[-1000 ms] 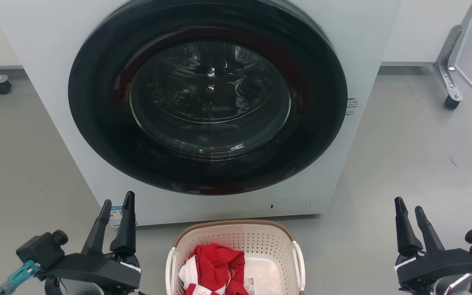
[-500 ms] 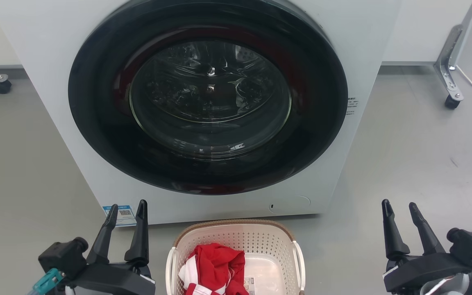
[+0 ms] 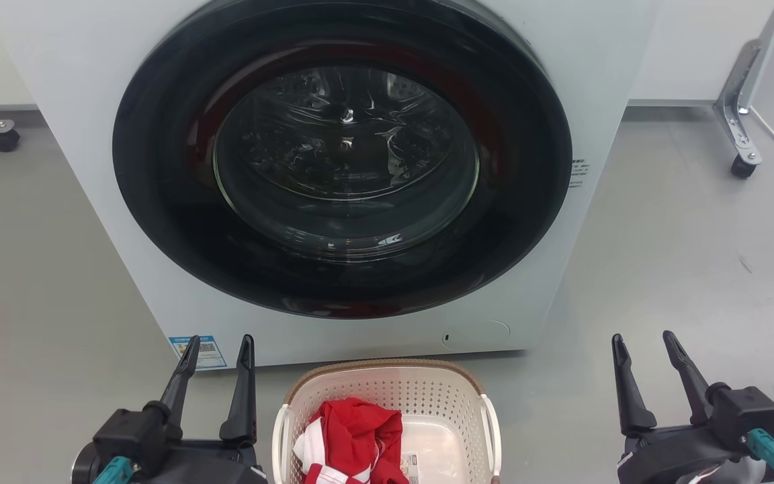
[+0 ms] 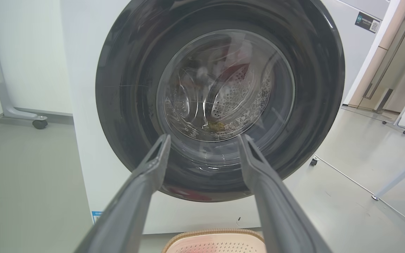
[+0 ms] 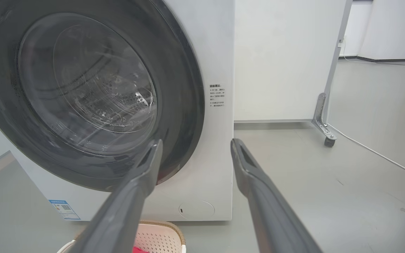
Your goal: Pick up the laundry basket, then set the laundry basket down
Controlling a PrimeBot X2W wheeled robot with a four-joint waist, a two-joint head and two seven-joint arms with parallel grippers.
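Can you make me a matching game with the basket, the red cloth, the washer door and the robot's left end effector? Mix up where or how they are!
Things:
1. laundry basket
2. red cloth
3. washer door
4. left end effector

Places or states:
A. open, holding nothing
B. on the floor, in front of the door
C. round and dark, with glass in the middle
D. lying in the basket

Pairs: 1-B, 2-D, 3-C, 4-A

Left gripper (image 3: pixel 220 341) spread apart, empty, pointing forward, right gripper (image 3: pixel 643 338) likewise
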